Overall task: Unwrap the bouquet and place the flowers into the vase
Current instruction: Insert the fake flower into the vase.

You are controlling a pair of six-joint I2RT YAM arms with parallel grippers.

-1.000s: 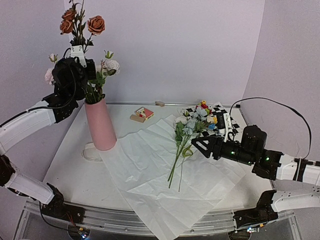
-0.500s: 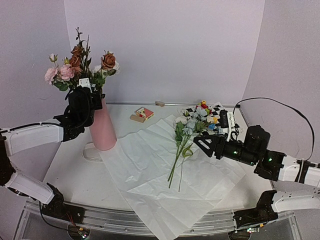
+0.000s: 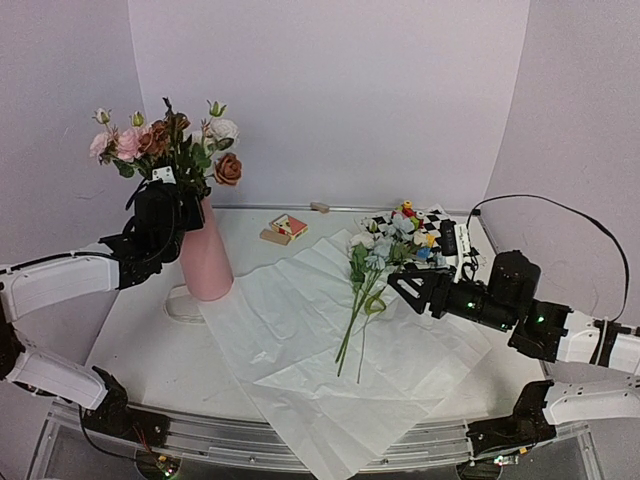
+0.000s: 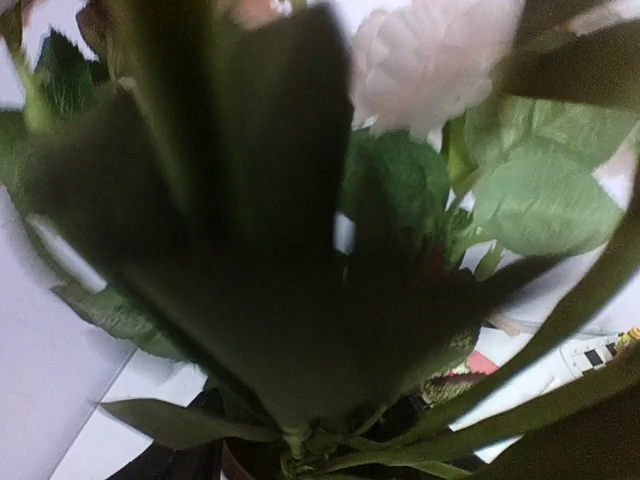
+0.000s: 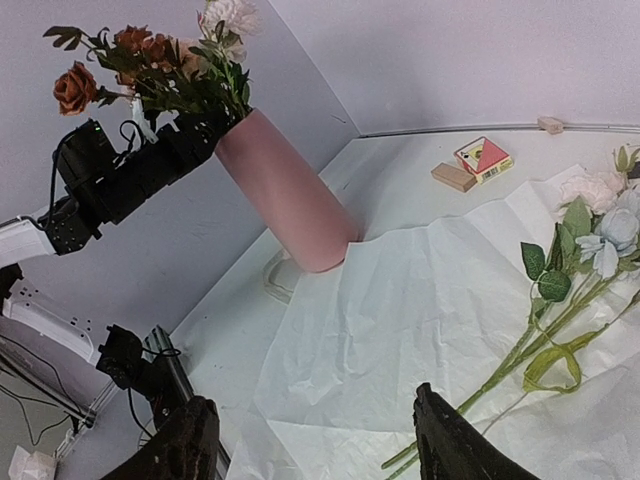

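The pink vase (image 3: pixel 205 262) stands at the left, also in the right wrist view (image 5: pixel 290 195), with pink, white and rust flowers (image 3: pixel 165 145) in its mouth. My left gripper (image 3: pixel 165 210) sits at the vase's rim among the stems. Leaves (image 4: pixel 250 230) fill its own view and hide its fingers. More flowers (image 3: pixel 375 255) lie on the spread white paper (image 3: pixel 300 340), stems toward me. My right gripper (image 3: pixel 400 290) hovers just right of those stems. In its own view the right gripper (image 5: pixel 315 450) is open and empty above the paper (image 5: pixel 400 330), with the flowers (image 5: pixel 590 235) at right.
A small red-and-yellow box (image 3: pixel 290 227) and a wooden block (image 3: pixel 272 237) lie behind the paper. A checkered mat (image 3: pixel 445 232) with toy blocks (image 3: pixel 408 210) is at the back right. A clear dish (image 3: pixel 183 303) sits by the vase's base.
The left arm brought the bunch down from high above the vase into it. The flowers now spread out, and the rust rose has dropped to the right. The right arm has not moved.
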